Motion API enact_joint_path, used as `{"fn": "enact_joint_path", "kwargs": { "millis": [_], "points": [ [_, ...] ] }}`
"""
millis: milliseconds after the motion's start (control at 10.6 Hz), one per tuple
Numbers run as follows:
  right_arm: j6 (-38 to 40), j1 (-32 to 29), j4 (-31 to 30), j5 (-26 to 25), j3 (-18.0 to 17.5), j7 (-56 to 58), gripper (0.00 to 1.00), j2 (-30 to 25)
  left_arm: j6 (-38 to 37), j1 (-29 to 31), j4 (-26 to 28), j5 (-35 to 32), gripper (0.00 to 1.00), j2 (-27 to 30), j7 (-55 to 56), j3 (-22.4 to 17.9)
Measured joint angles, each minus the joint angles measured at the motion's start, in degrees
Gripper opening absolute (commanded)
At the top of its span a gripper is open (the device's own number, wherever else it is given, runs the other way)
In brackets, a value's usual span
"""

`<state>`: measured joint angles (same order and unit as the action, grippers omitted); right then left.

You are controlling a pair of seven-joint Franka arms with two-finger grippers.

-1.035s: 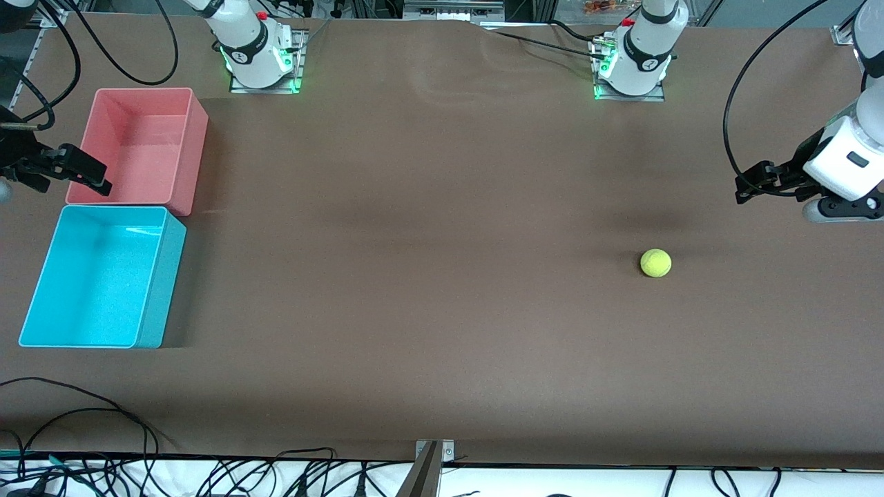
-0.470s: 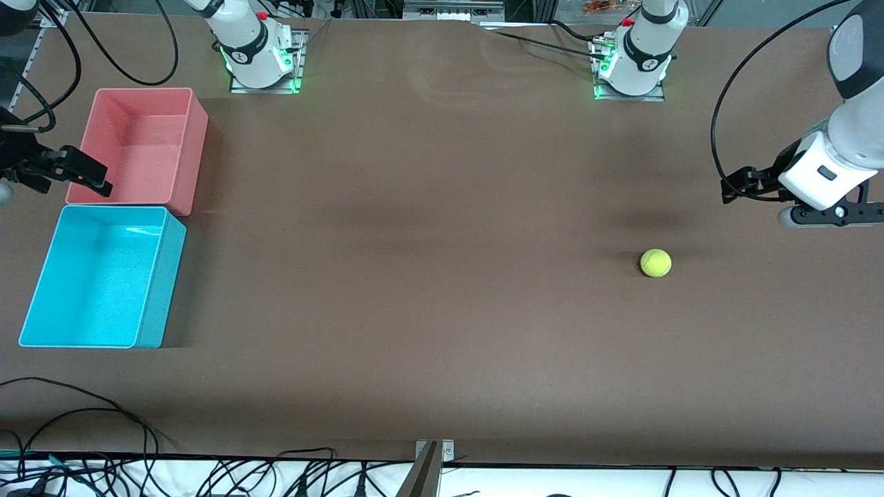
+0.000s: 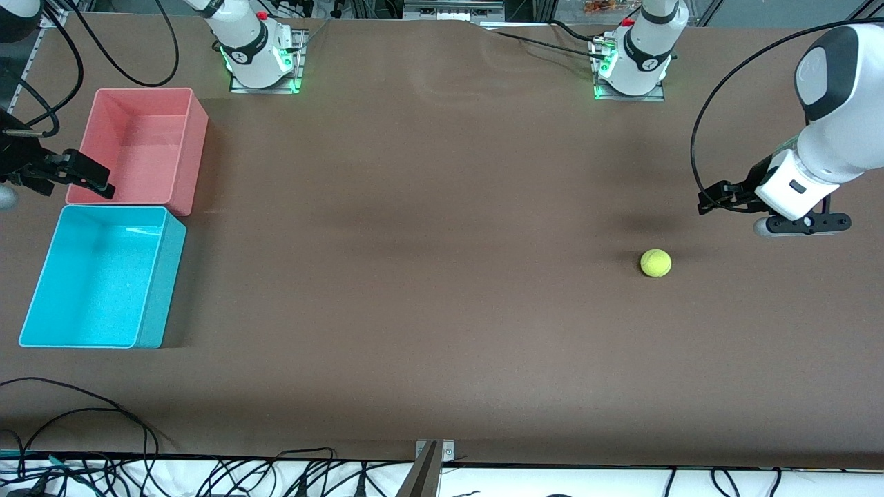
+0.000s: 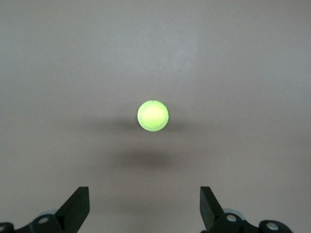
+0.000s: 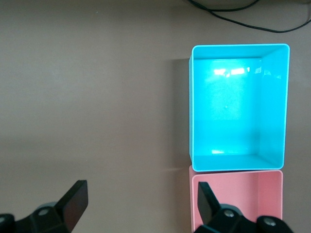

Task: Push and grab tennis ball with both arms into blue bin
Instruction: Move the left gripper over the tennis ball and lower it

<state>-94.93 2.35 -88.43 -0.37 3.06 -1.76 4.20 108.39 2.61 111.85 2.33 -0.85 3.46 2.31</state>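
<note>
— Ball first: our tennis ball sits on the table, well apart from the blue bin.
— We moved our left gripper closer above it, fingers spread. Push soon!
— Right gripper waits by the bin, spread too.

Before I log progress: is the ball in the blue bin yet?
No, the ball lies on the bare table toward the left arm's end, and the blue bin holds nothing.

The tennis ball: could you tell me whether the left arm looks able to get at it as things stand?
Probably yes: the left tool hangs open near the tennis ball, which lies alone on the bare table with nothing in between.
</note>
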Motion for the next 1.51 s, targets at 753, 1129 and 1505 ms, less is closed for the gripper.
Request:
{"fn": "enact_joint_path", "kwargs": {
  "millis": [753, 1129, 1505],
  "points": [
    [0.0, 0.0, 0.0, 0.0, 0.0, 0.0, 1.0, 0.01, 17.36, 0.85, 16.27, 0.25, 1.0, 1.15, 0.0, -0.08],
    [-0.02, -0.01, 0.0, 0.0, 0.0, 0.63, 1.0, 0.46, 18.93, 0.97, 19.1, 0.11, 0.6, 1.08, -0.11, -0.08],
    [-0.05, 0.0, 0.0, 0.0, 0.0, 0.71, 1.0, 0.55, 20.62, 0.97, 22.74, 0.06, 0.0, 0.6, -0.33, -0.04]
  ]
}}
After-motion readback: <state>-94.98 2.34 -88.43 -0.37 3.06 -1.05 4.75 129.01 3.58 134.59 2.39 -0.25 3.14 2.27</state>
